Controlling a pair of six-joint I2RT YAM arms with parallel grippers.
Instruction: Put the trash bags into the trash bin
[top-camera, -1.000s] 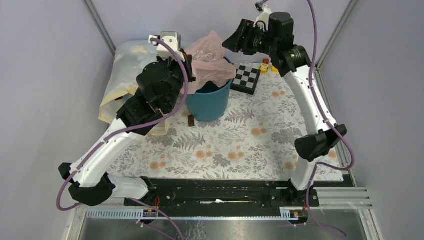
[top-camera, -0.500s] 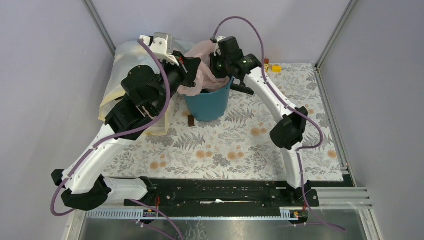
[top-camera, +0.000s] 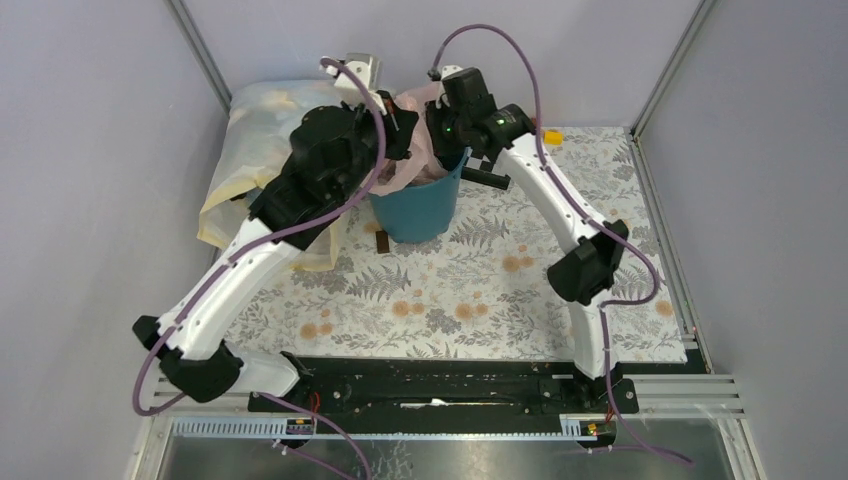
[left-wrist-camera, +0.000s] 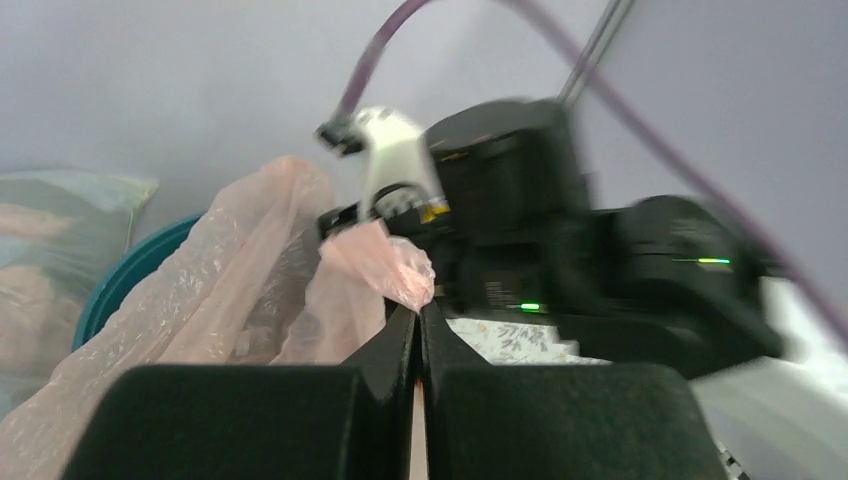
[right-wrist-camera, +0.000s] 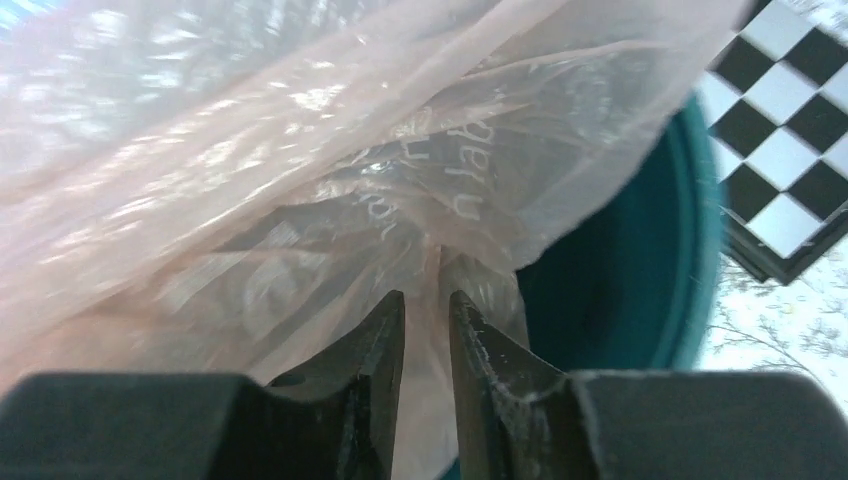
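The trash bin (top-camera: 415, 208) is a teal bucket at the back middle of the table. A pale pink trash bag (top-camera: 414, 160) drapes over its rim and into its mouth. My left gripper (top-camera: 400, 118) is over the bin's left rim. In the left wrist view it (left-wrist-camera: 419, 306) is shut on a bunched corner of the bag (left-wrist-camera: 385, 262), with the bin rim (left-wrist-camera: 125, 288) behind. My right gripper (top-camera: 436, 128) is over the bin's far side. In the right wrist view its jaws (right-wrist-camera: 427, 300) stand narrowly apart with the pink film (right-wrist-camera: 300, 170) between them, above the bin's inside (right-wrist-camera: 610, 290).
A large clear sack (top-camera: 250, 140) stuffed with bags lies at the back left, under my left arm. A black-and-white checkerboard (right-wrist-camera: 790, 180) lies just right of the bin. A small yellow block (top-camera: 551, 137) sits at the back right. A small dark strip (top-camera: 381, 243) lies before the bin.
My right arm swung down from high at the back right to the bag over the bin. My left gripper shifted right with the bag corner, and the bag sank lower into the bin.
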